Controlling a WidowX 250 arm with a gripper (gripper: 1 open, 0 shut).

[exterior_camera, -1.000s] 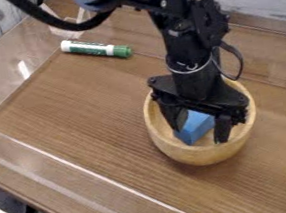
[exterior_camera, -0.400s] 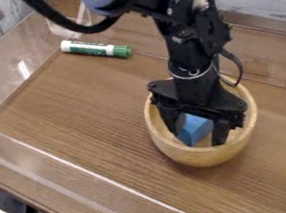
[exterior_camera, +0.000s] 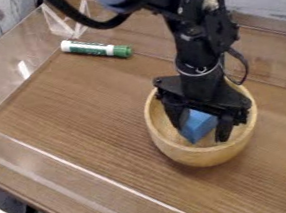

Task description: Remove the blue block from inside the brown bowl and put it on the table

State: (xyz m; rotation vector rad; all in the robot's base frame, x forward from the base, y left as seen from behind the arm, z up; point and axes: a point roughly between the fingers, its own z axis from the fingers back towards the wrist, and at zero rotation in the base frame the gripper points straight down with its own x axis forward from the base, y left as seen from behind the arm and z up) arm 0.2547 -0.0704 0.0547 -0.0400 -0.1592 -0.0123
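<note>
The brown bowl (exterior_camera: 175,144) stands on the table (exterior_camera: 79,108) at the right front. Inside its hollow lies the blue block (exterior_camera: 198,123), partly covered by the arm. My black gripper (exterior_camera: 199,128) reaches straight down into the bowl and stands open, one finger (exterior_camera: 172,120) left of the block and the other to its right. The fingers straddle the block; whether they touch it cannot be made out.
A green-and-white marker (exterior_camera: 95,51) lies at the back left of the table. Low clear plastic walls (exterior_camera: 17,148) run along the table's edges. The arm's black body rises over the bowl toward the top of the view.
The arm's upper part has shifted slightly to the right above the bowl. The gripper stays down in the bowl around the block, still open.
</note>
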